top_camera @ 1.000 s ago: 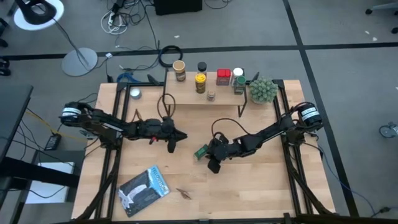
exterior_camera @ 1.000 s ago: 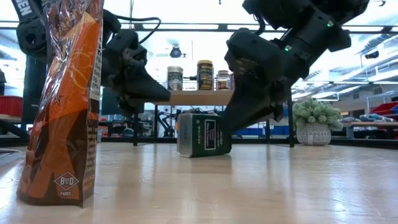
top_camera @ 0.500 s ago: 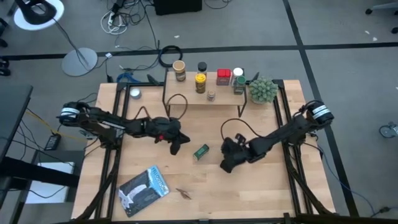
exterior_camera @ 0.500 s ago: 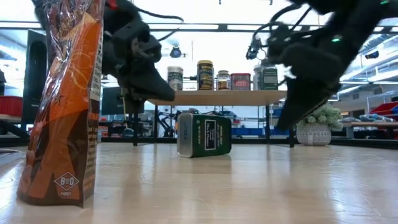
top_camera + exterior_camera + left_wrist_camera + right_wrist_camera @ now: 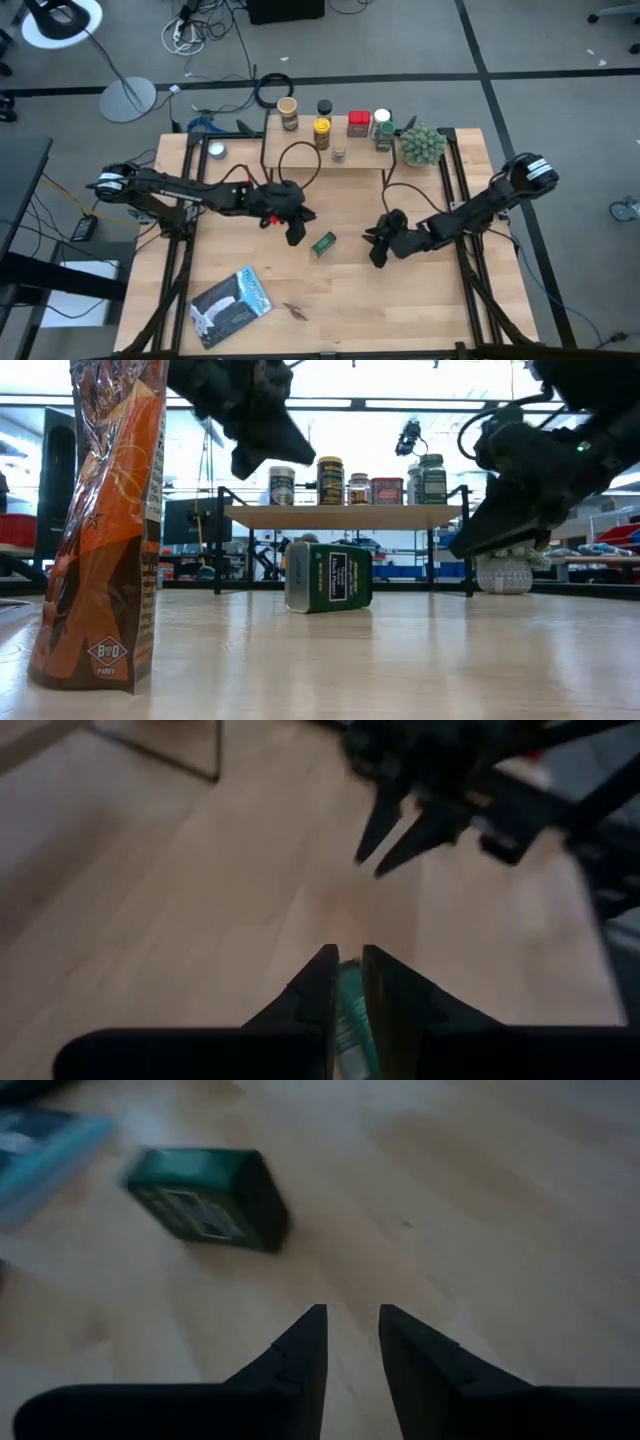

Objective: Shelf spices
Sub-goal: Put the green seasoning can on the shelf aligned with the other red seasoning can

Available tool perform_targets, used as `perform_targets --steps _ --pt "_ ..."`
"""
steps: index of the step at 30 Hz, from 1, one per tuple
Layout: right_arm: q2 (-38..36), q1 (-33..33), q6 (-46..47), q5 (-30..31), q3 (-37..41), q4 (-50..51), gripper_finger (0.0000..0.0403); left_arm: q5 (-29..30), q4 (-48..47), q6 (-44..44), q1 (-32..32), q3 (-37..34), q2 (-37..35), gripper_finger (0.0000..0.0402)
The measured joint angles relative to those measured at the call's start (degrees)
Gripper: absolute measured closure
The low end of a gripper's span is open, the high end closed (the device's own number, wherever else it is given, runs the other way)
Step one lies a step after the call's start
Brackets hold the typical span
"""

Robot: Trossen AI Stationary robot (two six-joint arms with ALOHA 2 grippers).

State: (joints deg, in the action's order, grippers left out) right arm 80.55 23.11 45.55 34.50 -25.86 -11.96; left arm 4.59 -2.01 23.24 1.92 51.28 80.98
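A green tin [image 5: 323,244] lies on its side on the tabletop, in front of the shelf [image 5: 325,160]. Several spice jars and tins stand on the shelf board, among them a yellow jar [image 5: 322,132] and a red tin [image 5: 359,123]. My left gripper [image 5: 297,236] hangs above the table just left of the green tin [image 5: 352,1015], its fingers almost together and empty. My right gripper [image 5: 375,256] is to the right of the tin [image 5: 205,1198], slightly open and empty. Both point toward the tin.
A potted plant [image 5: 423,145] stands at the shelf's right end. A blue-white packet [image 5: 232,305] lies near the front left, and a round silver lid [image 5: 216,150] lies at the far left. An orange bag [image 5: 100,520] stands close to the low camera.
My left gripper has risen and moved toward the right, closer to the green tin. My right gripper has drawn back from the tin toward the table's right edge. The tin has stayed where it lay.
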Motion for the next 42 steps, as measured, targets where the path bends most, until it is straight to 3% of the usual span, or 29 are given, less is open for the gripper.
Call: perform_targets --steps 5,15,27,30,35,42 --pt "-1.76 1.41 0.02 -2.99 3.6 -4.72 0.0309 -0.81 3.35 4.38 -0.77 0.07 0.01 0.0331" --pt "-1.98 3.87 2.2 -1.34 5.35 -4.96 0.0309 0.7 9.43 7.14 -0.79 0.01 0.03 0.024" --pt "-1.98 8.56 2.43 -4.13 5.31 -6.43 0.0311 0.97 25.5 8.87 0.02 -0.02 0.01 0.0231" --pt "-1.98 10.91 2.56 -4.16 5.31 -6.44 0.0311 2.02 21.43 12.99 0.76 0.03 0.01 0.0232" --pt "-1.96 13.56 3.8 -3.18 5.31 -6.26 0.0311 6.29 0.83 19.61 1.53 4.92 1.17 0.0232" --pt "-1.94 16.56 5.86 -2.42 5.31 -6.19 0.0311 6.03 -17.42 22.11 4.47 17.96 11.75 0.0232"
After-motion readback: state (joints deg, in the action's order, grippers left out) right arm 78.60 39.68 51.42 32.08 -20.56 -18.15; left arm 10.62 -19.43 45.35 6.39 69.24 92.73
